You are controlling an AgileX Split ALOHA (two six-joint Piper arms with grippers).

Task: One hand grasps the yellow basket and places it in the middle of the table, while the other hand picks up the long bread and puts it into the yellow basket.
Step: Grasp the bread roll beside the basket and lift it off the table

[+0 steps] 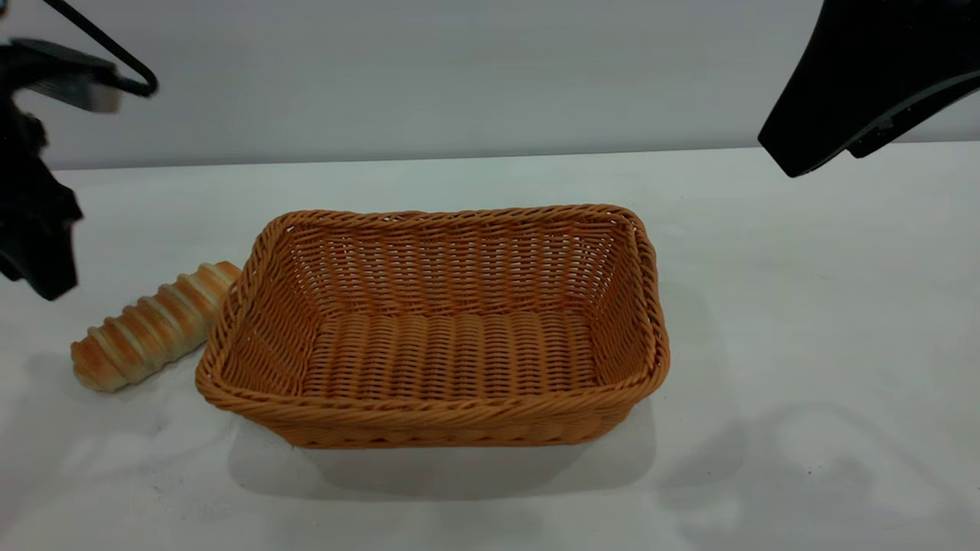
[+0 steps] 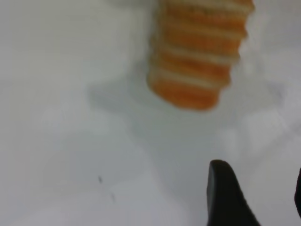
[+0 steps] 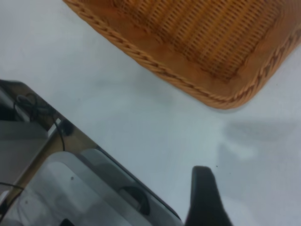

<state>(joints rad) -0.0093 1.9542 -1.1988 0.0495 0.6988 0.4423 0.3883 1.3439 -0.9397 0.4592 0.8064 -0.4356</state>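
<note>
We are seeing the yellow basket (image 1: 432, 325), a shallow orange-tan wicker rectangle with a braided rim, sitting upright and empty mid-counter (image 1: 804, 306). The long bread (image 1: 149, 329), golden with cream spiral stripes, is lying diagonally against the basket's left side.

Looks like a lab or robot test bench: plain white table (image 1: 804, 306) against a bare grey-white wall (image 1: 459, 76), no household furnishings in sight. Black robot arm parts at both upper corners, loose cable (image 1: 115, 53) at left. Right wrist view shows the table edge with cabling (image 3: 33, 106) beyond it.
</note>
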